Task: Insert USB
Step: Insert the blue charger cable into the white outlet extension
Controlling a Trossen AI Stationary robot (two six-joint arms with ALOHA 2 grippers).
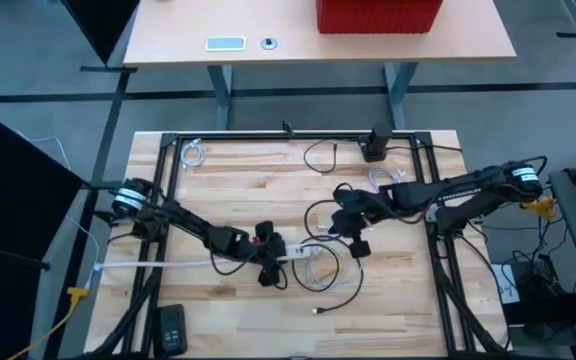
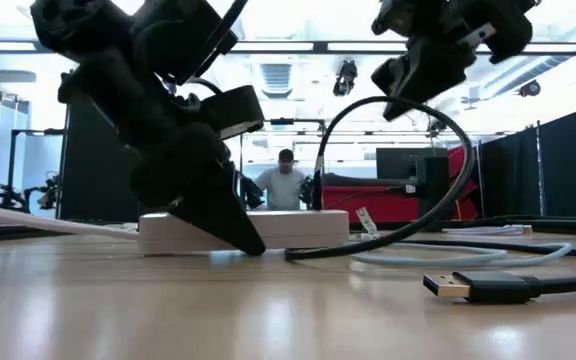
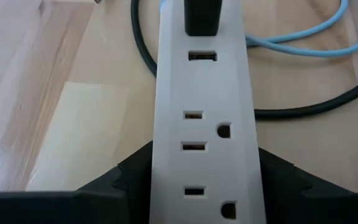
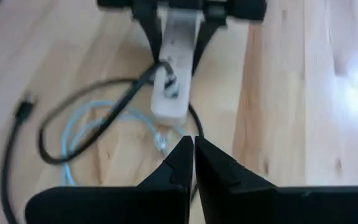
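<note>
Near the tabletop's front edge lies a loose USB plug (image 2: pixel 448 286). Behind it, the left gripper (image 3: pixel 194 186) clamps the white power strip (image 3: pixel 202 118), a black plug (image 3: pixel 201 15) seated in it. Farther back, the right gripper (image 4: pixel 194 163) hovers, fingers pressed together, empty.

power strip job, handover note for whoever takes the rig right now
Left claw: shut on the white power strip, pinning it to the table.
Right claw: shut, empty, raised above the table a short way off the strip's end.
Done: a black plug sits in the strip's end USB port; its black cable loops away.
Left: the second USB port is empty; a loose USB plug lies on the table. Check seating.
</note>
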